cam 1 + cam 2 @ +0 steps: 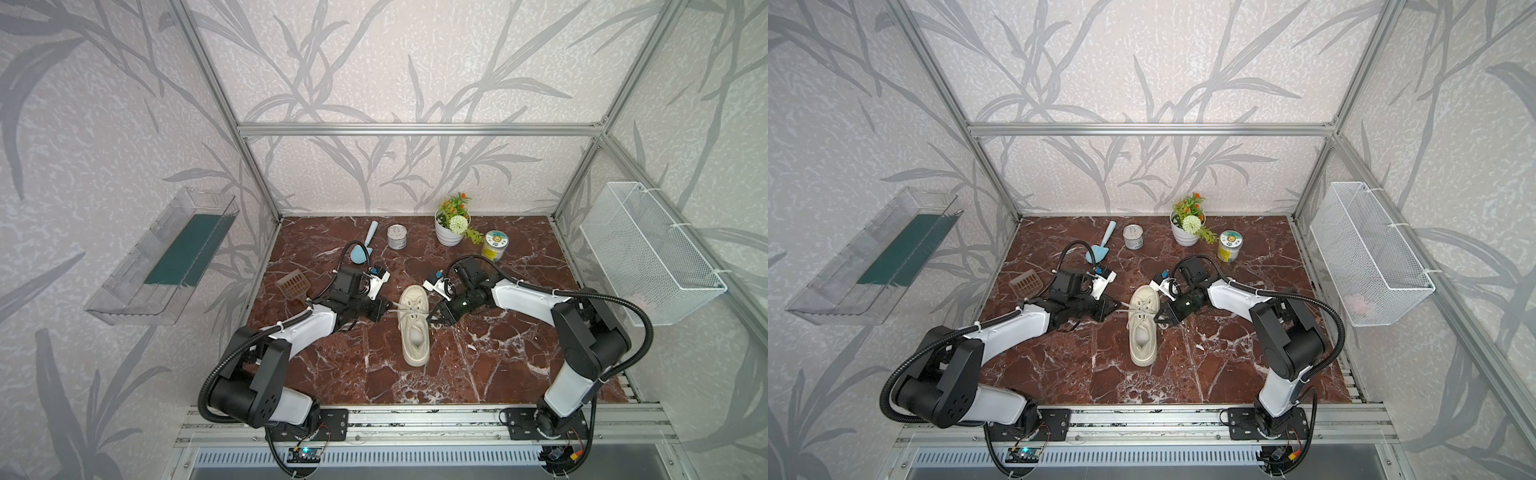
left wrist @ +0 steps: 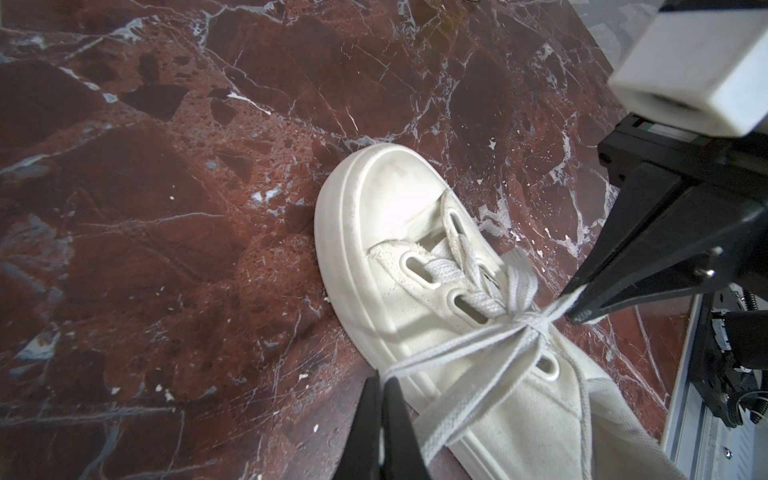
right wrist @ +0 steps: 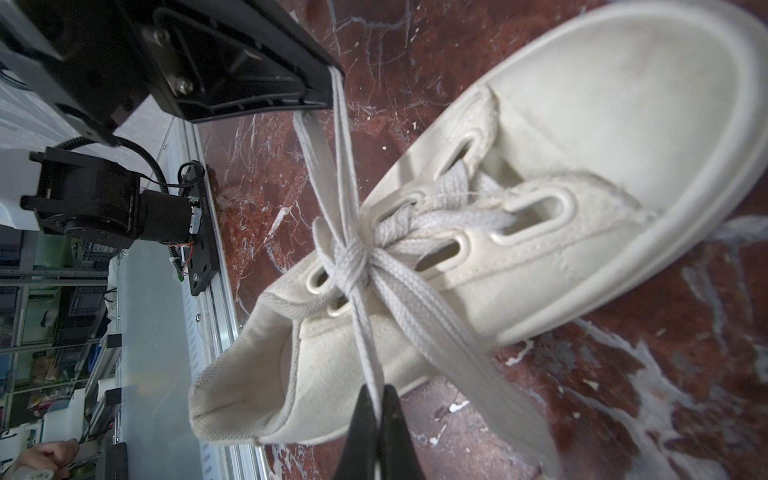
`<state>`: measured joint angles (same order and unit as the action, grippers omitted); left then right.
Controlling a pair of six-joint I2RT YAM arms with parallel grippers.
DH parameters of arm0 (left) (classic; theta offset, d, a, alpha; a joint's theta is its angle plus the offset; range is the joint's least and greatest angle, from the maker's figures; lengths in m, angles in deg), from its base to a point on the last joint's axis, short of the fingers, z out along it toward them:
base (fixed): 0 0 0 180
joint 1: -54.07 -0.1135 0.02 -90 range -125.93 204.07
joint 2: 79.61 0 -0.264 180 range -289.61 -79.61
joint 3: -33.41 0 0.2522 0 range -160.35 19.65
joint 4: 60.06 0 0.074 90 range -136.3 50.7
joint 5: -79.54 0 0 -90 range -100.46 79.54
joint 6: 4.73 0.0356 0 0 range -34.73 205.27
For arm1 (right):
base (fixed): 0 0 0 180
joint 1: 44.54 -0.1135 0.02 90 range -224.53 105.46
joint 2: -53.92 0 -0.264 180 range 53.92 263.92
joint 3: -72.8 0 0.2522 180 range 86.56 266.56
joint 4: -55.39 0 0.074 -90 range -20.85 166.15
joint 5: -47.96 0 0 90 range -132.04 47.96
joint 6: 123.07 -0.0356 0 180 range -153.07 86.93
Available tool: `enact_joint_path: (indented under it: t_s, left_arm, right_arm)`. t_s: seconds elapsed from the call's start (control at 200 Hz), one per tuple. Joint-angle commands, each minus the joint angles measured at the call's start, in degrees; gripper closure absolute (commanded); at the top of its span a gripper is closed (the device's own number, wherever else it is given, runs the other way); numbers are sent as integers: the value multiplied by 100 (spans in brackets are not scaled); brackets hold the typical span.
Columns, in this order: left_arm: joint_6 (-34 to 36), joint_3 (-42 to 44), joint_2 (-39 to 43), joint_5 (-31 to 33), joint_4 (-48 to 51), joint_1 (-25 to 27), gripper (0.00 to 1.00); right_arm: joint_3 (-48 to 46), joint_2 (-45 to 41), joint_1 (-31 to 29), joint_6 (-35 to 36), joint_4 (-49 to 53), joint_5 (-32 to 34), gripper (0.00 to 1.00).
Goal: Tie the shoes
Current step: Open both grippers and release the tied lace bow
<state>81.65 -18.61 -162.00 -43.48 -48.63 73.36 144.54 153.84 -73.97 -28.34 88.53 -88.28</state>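
Midway across the table (image 1: 498, 365), the shoe (image 1: 413, 332) is set on its sole, within reach from both sides. Lace strands (image 2: 457, 353) are pinched in the closed left gripper (image 1: 387, 309) and the closed right gripper (image 1: 431, 319) and drawn taut sideways, apparently so the knot (image 2: 525, 328) is cinched.

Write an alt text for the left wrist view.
A cream canvas sneaker lies on a reddish marble tabletop, its flat cream laces knotted and pulled taut. The left gripper and right gripper each pinch strands with shut black fingers.
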Motion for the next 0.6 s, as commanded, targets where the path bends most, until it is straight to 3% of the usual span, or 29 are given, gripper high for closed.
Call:
enact_joint_path:
  t_s: [0.0, 0.02, 0.08, 0.13, 0.265, 0.43, 0.48, 0.595]
  left_arm:
    - [155, 20, -96, 31, -231, -206, 100]
    - [180, 2, -128, -60, -233, -206, 98]
    - [112, -53, -178, -179, -220, -202, 75]
    - [95, -67, -162, -253, -250, -202, 61]
    - [-146, 45, 42, -163, -637, -206, 37]
    - [-315, 150, 382, 186, -789, -237, 17]
    - [-412, 240, 520, 247, -920, -258, 2]
    - [-709, 530, 893, 630, -1321, -302, 1]
  right_arm:
    - [-90, -134, 42, 20, 394, -223, 100]
    - [-69, -149, 3, -23, 328, -263, 94]
    - [6, -176, -84, -101, 294, -207, 77]
    - [34, -183, -77, -138, 293, -117, 66]
    - [34, -461, -30, -129, 452, 94, 45]
    - [-146, -836, 193, -94, 626, 232, 28]
    - [-228, -992, 296, -82, 665, 321, 23]
    - [-371, -1416, 574, -82, 674, 549, 1]
